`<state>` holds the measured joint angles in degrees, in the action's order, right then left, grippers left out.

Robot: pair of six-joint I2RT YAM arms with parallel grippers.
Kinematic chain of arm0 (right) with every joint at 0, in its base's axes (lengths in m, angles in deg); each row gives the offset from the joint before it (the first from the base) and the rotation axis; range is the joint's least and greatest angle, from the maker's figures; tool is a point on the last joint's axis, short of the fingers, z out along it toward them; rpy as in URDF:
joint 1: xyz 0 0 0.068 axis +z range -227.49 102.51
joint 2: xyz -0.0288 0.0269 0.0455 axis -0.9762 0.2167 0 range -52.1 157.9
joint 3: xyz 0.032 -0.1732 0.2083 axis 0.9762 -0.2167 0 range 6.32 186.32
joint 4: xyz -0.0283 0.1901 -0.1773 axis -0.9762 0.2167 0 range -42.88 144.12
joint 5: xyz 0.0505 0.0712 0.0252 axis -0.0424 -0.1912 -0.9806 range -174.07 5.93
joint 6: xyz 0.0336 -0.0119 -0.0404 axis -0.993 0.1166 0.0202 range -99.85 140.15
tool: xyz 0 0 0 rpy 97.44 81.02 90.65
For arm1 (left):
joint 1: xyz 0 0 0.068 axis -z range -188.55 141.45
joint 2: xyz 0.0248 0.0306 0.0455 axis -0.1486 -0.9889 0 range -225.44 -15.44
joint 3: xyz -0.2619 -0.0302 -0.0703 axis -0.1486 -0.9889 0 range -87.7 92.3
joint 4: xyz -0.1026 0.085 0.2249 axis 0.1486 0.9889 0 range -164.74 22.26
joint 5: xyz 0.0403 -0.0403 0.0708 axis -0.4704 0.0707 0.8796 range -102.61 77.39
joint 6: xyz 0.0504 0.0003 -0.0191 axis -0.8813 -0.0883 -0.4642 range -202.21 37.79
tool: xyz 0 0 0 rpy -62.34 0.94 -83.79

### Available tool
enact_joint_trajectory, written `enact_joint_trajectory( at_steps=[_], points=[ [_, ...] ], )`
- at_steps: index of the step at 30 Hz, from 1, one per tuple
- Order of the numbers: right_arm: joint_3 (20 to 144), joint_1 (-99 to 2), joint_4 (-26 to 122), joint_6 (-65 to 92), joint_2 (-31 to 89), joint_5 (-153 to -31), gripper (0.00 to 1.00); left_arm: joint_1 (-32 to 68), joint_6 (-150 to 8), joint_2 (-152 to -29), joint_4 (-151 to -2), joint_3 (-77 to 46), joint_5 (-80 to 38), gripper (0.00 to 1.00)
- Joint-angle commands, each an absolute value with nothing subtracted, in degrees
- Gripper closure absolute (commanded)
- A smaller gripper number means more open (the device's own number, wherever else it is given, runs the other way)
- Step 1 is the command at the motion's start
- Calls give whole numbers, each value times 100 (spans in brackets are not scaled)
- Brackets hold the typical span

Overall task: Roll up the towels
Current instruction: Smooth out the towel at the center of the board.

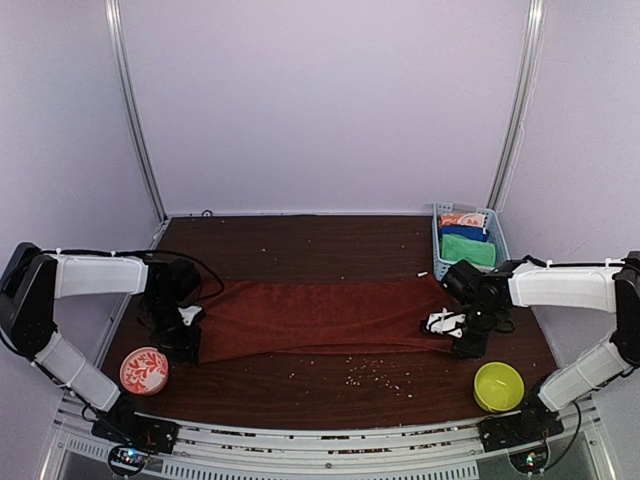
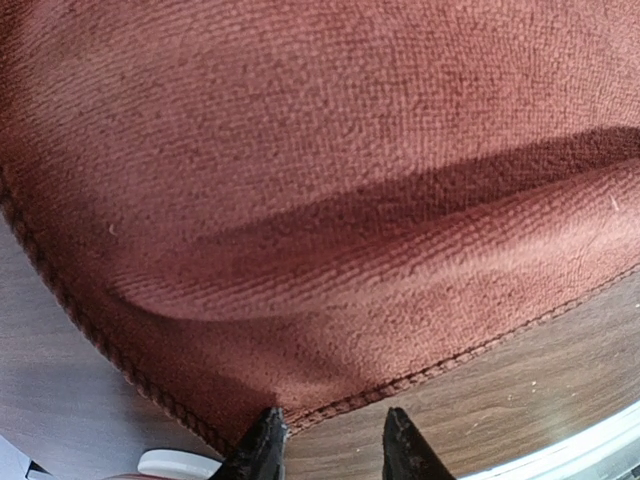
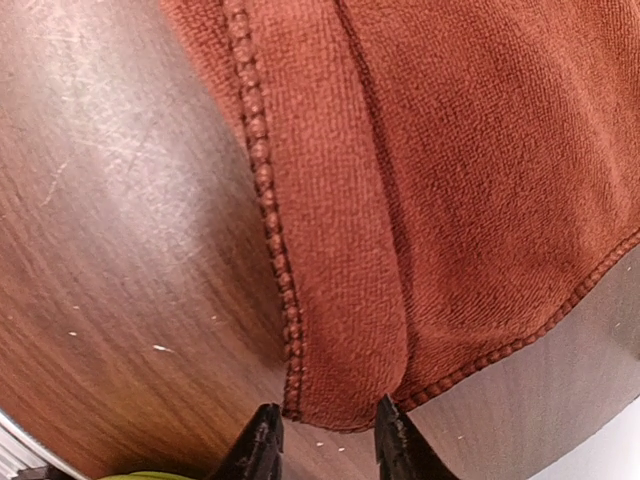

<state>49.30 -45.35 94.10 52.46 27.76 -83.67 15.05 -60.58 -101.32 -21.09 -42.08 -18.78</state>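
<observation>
A lab-style robot test booth; plain pale wall panels [image 1: 320, 100], metal frame posts [image 1: 135, 110] and a mounting rail [image 1: 320, 445] ring a wooden table [image 1: 300, 240].

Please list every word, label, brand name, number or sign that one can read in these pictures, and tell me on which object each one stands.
None: no text can be read in any view.
Round red bowl with white branching pattern: decoration only, no letters.
Orange-and-white printed cloth in the light blue plastic basket: print too small and blurred to read.
</observation>
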Motion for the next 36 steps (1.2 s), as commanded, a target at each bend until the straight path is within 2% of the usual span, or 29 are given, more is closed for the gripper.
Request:
enact_joint_trajectory(
  at_steps=[1, 5, 14, 22, 28, 30, 31, 34, 36],
  points=[
    [4890, -4469, 9102, 5069, 2814, -7926, 72, 1543, -6015, -10205, -2076, -4141, -1777, 66],
    [4962, -4470, 9186, 5087, 2647, -7937, 87, 1540, -6015, -10205, -2077, -4147, -1741, 66],
    [4734, -4462, 9783, 5723, 1616, -8053, 97, 1543, -5965, -10053, -2008, -4204, -1673, 66],
    [4296, -4465, 9944, 6300, 1053, -8215, 97, 1545, -5959, -9882, -1792, -4146, -1784, 70],
    [4273, -4462, 10224, 6902, 732, -8540, 96, 1545, -6019, -9502, -1486, -4128, -2083, 85],
    [4275, -4469, 10293, 6956, 777, -8523, 91, 1545, -6021, -9438, -1404, -4043, -2159, 88],
    [4290, -4466, 10357, 6993, 784, -8540, 88, 1545, -5970, -9399, -1372, -3996, -2131, 85],
    [4471, -4471, 10645, 7066, 785, -8738, 82, 1540, -5807, -9342, -1393, -3871, -2031, 63],
    [4591, -4475, 10795, 7119, 814, -8880, 77, 1545, -5742, -9453, -1430, -3846, -1931, 59]
  ],
)
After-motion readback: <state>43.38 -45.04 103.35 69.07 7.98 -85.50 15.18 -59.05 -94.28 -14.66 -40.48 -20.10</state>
